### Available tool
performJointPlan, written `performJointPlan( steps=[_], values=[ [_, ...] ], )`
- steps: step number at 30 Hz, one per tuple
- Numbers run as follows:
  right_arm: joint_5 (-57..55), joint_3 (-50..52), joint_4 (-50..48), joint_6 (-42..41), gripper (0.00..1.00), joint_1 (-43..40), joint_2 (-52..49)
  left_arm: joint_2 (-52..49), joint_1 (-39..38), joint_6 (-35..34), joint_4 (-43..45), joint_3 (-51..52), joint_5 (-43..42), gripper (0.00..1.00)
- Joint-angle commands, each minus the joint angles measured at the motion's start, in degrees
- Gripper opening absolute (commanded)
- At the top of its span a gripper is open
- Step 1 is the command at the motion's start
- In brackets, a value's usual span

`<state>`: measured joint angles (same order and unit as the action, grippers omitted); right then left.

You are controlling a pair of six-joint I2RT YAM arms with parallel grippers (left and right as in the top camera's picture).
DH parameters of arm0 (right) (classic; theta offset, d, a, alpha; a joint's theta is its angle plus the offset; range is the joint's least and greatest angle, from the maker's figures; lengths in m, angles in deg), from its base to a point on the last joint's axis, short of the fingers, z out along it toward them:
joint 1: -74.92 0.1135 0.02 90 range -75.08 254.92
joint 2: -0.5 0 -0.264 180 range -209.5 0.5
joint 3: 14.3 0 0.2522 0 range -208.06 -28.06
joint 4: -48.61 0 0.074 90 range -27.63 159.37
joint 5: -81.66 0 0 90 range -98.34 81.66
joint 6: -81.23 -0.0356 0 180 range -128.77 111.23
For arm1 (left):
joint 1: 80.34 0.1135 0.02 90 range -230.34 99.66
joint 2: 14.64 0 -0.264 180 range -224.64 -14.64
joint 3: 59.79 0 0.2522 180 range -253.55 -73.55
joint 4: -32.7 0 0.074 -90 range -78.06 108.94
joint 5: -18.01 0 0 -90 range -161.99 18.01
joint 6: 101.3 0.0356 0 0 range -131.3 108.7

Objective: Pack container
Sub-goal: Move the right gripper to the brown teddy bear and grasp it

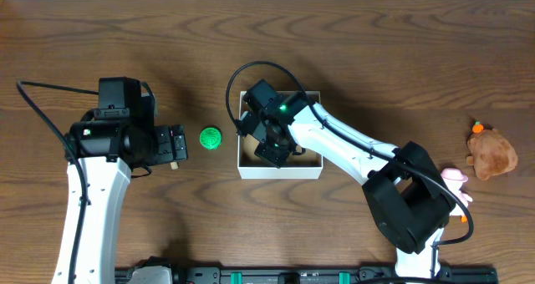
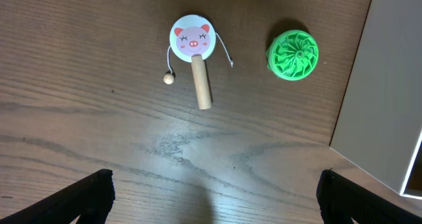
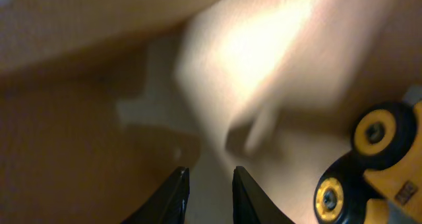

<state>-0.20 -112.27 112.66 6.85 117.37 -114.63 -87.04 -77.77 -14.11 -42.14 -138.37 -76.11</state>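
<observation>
The container (image 1: 280, 172) is a shallow white box with a tan inside, at the table's middle. My right gripper (image 1: 272, 149) reaches down into it. In the right wrist view its fingers (image 3: 179, 196) stand a little apart over the tan floor (image 3: 79, 125), nothing between them; a yellow toy vehicle with black wheels (image 3: 379, 165) lies just to their right. My left gripper (image 2: 214, 201) is wide open and empty above bare table. Ahead of it lie a pig-face rattle drum (image 2: 193, 43) and a green ribbed ball (image 2: 293, 54) (image 1: 210, 138), beside the box's white wall (image 2: 386, 85).
A brown plush toy (image 1: 491, 152) with an orange bit lies near the right edge. A pink toy (image 1: 456, 184) sits beside the right arm's base. The left arm (image 1: 117, 134) covers most of the rattle drum from above.
</observation>
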Motion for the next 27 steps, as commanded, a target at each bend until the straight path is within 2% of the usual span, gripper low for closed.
performJointPlan(
  steps=[1,7,14,16,17,18,19,27],
  values=[
    [0.24,-0.22,-1.97,-1.46,0.25,-1.49,0.17,-0.26,0.20,-0.11,-0.11,-0.87,0.02,0.98],
    [-0.02,-3.96,-3.06,-1.57,0.26,-4.02,0.92,-0.26,0.22,-0.11,-0.13,-0.87,0.02,0.98],
    [-10.69,-13.60,1.20,-15.19,0.27,-7.91,7.61,-0.26,0.22,-0.09,-0.15,-0.87,0.02,0.98],
    [-11.21,-14.38,2.14,-17.31,0.30,-10.03,11.13,-0.26,0.22,-0.09,-0.15,-0.87,0.02,0.98],
    [-11.23,-14.36,2.86,-18.29,0.40,-11.52,13.25,-0.26,0.22,-0.09,-0.13,-0.87,0.02,0.98],
    [-11.41,-14.36,3.85,-19.26,0.64,-13.00,14.91,-0.26,0.22,-0.09,-0.13,-0.87,0.02,0.98],
    [-11.41,-14.36,5.27,-20.09,0.99,-14.73,16.68,-0.26,0.20,-0.09,-0.13,-0.87,0.02,0.98],
    [-11.37,-14.36,21.70,-23.74,0.99,-37.62,25.70,-0.26,0.20,-0.13,-0.13,-0.87,0.02,0.98]
  ],
)
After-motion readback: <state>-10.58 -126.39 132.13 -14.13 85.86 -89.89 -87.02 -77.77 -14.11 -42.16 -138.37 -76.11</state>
